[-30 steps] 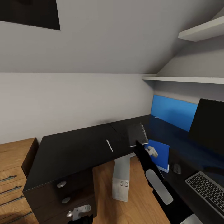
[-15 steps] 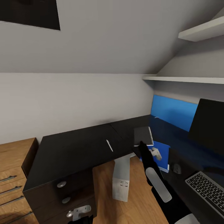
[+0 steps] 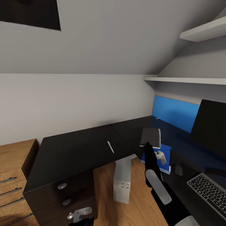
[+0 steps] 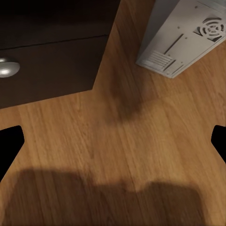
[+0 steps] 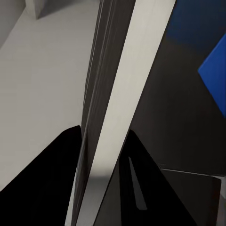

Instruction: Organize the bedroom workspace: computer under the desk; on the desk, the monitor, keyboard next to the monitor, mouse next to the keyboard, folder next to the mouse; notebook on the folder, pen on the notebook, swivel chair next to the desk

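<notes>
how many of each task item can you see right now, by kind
notebook: 1
folder: 1
pen: 1
mouse: 1
keyboard: 1
monitor: 1
computer: 1
total: 7

A black L-shaped tabletop is seen. On it, left of the monitor, a pen is laid; below the monitor, a folder, mouse and keyboard are placed.

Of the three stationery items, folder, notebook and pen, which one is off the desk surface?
The notebook: the right tool holds it in the air, tilted, above the blue folder. The white pen lies flat on the desk.
</notes>
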